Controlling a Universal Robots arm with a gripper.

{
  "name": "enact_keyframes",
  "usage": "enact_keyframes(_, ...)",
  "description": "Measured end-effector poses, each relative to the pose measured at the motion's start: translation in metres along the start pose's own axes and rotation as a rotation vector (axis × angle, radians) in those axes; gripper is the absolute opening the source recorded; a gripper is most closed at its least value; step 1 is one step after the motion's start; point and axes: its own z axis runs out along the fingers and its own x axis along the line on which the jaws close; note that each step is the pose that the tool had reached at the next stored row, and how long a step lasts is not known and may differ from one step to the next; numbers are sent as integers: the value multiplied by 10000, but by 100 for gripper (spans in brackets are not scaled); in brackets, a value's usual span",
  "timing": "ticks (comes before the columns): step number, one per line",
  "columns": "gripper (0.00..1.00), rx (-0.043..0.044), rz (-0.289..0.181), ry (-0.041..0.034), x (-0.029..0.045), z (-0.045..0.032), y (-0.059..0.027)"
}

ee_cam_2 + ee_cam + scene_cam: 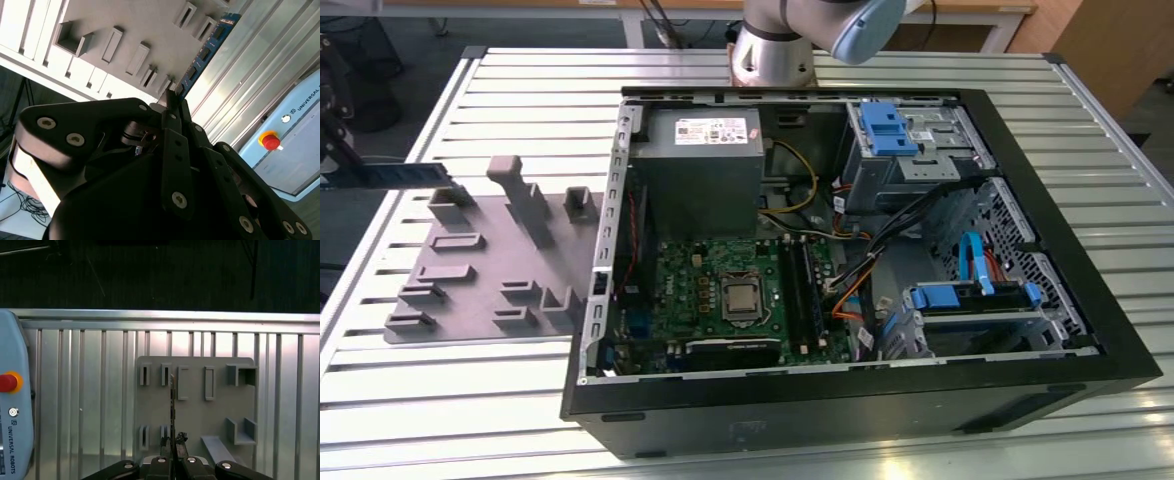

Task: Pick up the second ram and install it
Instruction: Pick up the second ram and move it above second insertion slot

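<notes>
The second ram is a thin blue stick held level above the far end of the grey holder plate, at the exterior view's left. My gripper is shut on one end of it. In the second wrist view the ram sticks out from between the black fingers, its dark chips showing. The first wrist view has the ram edge-on above the holder plate, pinched at my gripper. The green motherboard with its long black slot rails lies inside the open computer case.
The case holds a grey power supply, blue drive cages and loose cables. The holder plate has several raised slots and posts. A pale blue teach pendant with a red button lies on the ribbed metal table.
</notes>
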Motion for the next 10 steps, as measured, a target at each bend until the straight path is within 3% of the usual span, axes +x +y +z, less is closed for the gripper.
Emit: enact_keyframes(10, 14, -1, 0, 1, -7, -174, -3)
